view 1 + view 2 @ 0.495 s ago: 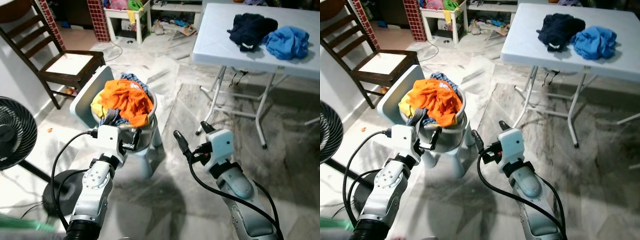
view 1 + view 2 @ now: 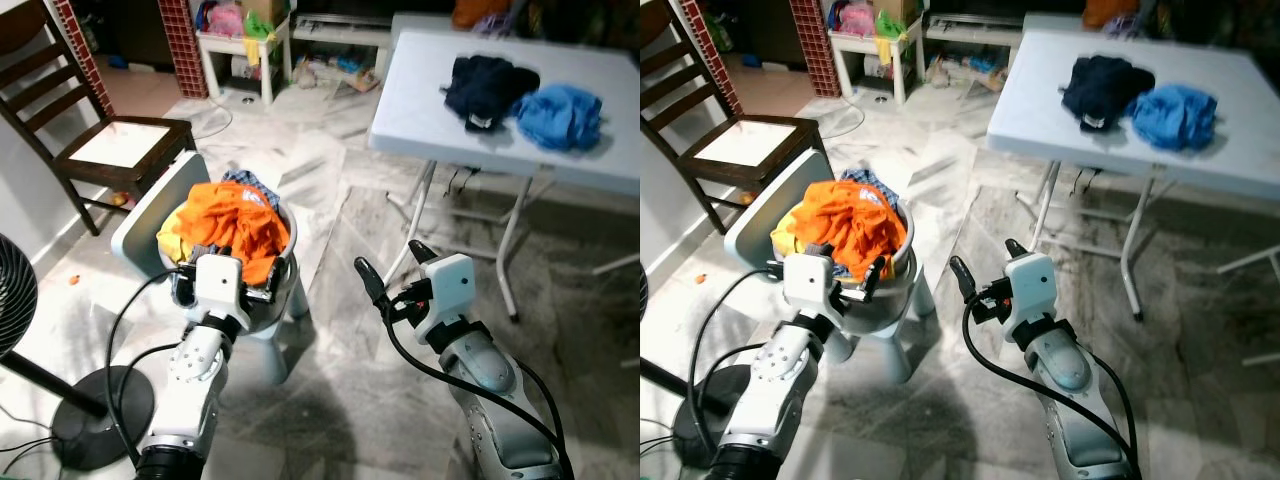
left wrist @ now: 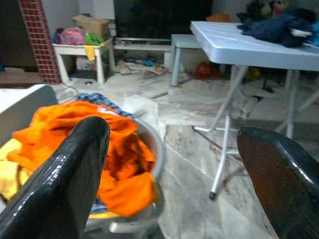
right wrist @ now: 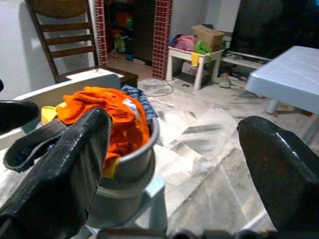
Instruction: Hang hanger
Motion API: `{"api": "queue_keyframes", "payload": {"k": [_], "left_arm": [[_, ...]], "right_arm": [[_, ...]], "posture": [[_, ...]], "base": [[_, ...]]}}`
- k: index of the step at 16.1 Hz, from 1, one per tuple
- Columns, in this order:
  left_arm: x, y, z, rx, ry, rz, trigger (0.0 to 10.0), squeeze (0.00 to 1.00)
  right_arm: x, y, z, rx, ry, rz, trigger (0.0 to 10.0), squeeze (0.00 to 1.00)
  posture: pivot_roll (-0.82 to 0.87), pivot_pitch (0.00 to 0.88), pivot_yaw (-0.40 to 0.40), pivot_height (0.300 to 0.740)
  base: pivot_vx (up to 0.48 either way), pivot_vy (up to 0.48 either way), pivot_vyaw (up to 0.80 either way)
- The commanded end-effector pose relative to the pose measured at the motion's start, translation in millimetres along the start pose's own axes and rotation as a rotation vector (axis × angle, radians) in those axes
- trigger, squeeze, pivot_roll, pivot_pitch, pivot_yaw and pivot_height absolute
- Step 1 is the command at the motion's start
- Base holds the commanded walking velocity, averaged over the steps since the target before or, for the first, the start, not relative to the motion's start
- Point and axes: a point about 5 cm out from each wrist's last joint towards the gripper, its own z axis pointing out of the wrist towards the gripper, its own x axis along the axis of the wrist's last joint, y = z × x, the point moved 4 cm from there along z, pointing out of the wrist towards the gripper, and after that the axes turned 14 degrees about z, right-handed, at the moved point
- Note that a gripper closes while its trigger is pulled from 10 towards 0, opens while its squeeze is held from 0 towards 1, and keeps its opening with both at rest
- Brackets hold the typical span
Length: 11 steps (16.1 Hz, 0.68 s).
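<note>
No hanger can be made out; the laundry basket (image 2: 285, 262) sits just beyond the left gripper (image 2: 225, 287), nearer than the right gripper (image 2: 392, 272), both spread wide and empty.

White folding table (image 2: 420, 100): dark navy garment (image 2: 487, 88) and blue garment (image 2: 560, 113) touching, closer to its near edge.

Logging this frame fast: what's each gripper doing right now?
Left gripper: open, holding nothing, by the laundry basket.
Right gripper: open, holding nothing.
</note>
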Motion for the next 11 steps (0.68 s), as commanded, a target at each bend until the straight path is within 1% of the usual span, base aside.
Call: {"api": "queue_keyframes", "payload": {"k": [1, 2, 6, 10, 11], "left_arm": [[-3.2, -9.5, -3.2, 0.034, -0.013, 0.005, 10.0, 0.0], [-3.3, -9.9, -3.5, 0.037, -0.013, 0.006, 10.0, 0.0], [-3.2, -16.7, -4.9, 0.056, -0.012, 0.016, 10.0, 0.0], [-4.0, -15.2, -6.2, 0.046, -0.015, 0.019, 10.0, 0.0], [-4.3, -13.9, -5.6, 0.04, -0.017, 0.02, 10.0, 0.0]], "right_arm": [[2.7, -8.9, 5.2, 0.037, 0.007, 0.004, 10.0, 0.0], [3.1, -9.6, 6.4, 0.045, 0.007, -0.001, 10.0, 0.0], [1.6, -12.1, 9.5, 0.055, 0.004, 0.0, 10.0, 0.0], [-0.5, -11.9, 8.9, 0.05, 0.0, 0.0, 10.0, 0.0], [-0.9, -10.5, 7.7, 0.043, 0.0, 0.003, 10.0, 0.0]], "posture": [[-0.02, 0.078, -0.048, 0.74], [-0.02, 0.078, -0.048, 0.74], [0.0, 0.073, -0.05, 0.74], [0.0, 0.078, -0.042, 0.74], [-0.01, 0.082, -0.038, 0.74]], "base": [[0.315, 0.0, 0.0], [0.322, 0.0, 0.0], [0.349, 0.0, 0.77], [0.366, 0.0, 0.0], [0.368, 0.0, 0.41]]}}
